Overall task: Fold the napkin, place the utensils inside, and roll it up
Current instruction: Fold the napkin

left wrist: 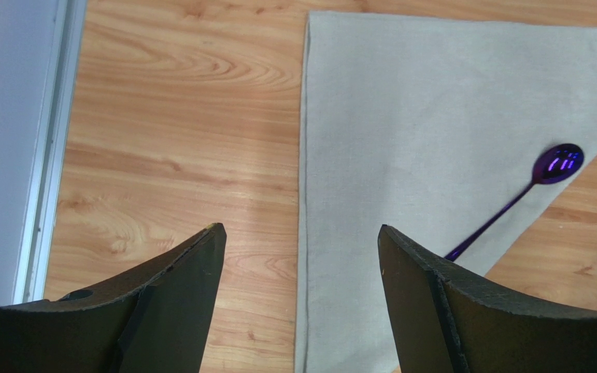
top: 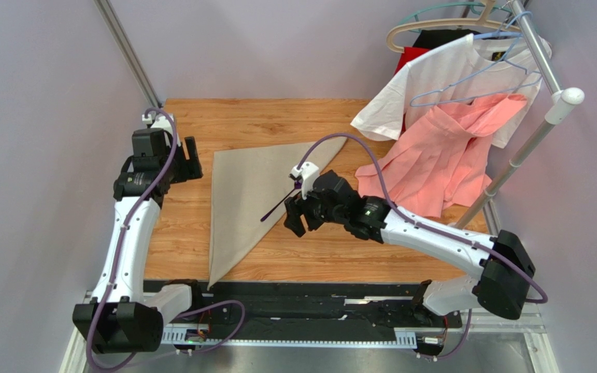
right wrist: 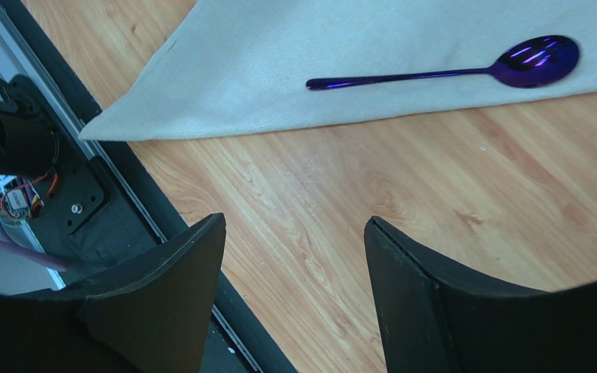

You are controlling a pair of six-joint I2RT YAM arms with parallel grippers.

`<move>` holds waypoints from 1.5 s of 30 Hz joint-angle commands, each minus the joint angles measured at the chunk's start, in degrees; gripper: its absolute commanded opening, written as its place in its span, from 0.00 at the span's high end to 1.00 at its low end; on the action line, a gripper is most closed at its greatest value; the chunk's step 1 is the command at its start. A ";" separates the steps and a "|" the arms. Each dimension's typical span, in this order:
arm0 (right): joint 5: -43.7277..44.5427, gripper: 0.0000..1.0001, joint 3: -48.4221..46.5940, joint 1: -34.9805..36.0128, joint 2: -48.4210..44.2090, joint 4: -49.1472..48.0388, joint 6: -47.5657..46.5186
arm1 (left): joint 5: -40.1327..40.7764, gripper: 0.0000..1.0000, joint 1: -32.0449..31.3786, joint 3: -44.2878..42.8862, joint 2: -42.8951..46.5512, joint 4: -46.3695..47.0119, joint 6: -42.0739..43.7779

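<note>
Napkin (top: 243, 194) lies on the worktop (top: 200, 124), left of centre, one tip reaching the near edge. The spoon (top: 277, 207) rests on it by its slanting right edge, bowl toward the far side. Left jaws sit just left of its far-left corner, right jaws just right of the spoon. Hanging garments (top: 442, 148) drape over the far-right corner.

Beige-tan cloth napkin (left wrist: 434, 140) spread on a light wooden tabletop (left wrist: 177, 140).
A glossy dark-purple spoon (left wrist: 557, 162) lies on the napkin by its slanted right edge. The left gripper (left wrist: 300, 237) hangs spread wide above its straight left edge.
</note>
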State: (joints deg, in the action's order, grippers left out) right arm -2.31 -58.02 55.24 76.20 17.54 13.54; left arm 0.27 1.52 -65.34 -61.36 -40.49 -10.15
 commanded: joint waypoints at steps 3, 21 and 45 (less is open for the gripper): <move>5.55 0.30 -4.10 1.71 5.70 -5.50 -2.11 | -1.94 0.20 1.29 0.57 0.01 2.25 -0.92; -8.33 0.31 -9.84 5.99 21.36 -11.80 -11.50 | -0.37 0.20 1.29 1.01 -0.42 1.47 -1.10; 2.22 0.32 -4.20 24.99 32.86 -41.97 -30.32 | -13.19 0.20 22.65 2.94 2.92 4.45 -4.44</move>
State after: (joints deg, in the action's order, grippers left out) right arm -2.79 -59.22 78.76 107.74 -17.65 -11.20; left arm -11.77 24.08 -62.39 -60.58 -37.89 -14.09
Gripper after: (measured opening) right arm 0.686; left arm 0.803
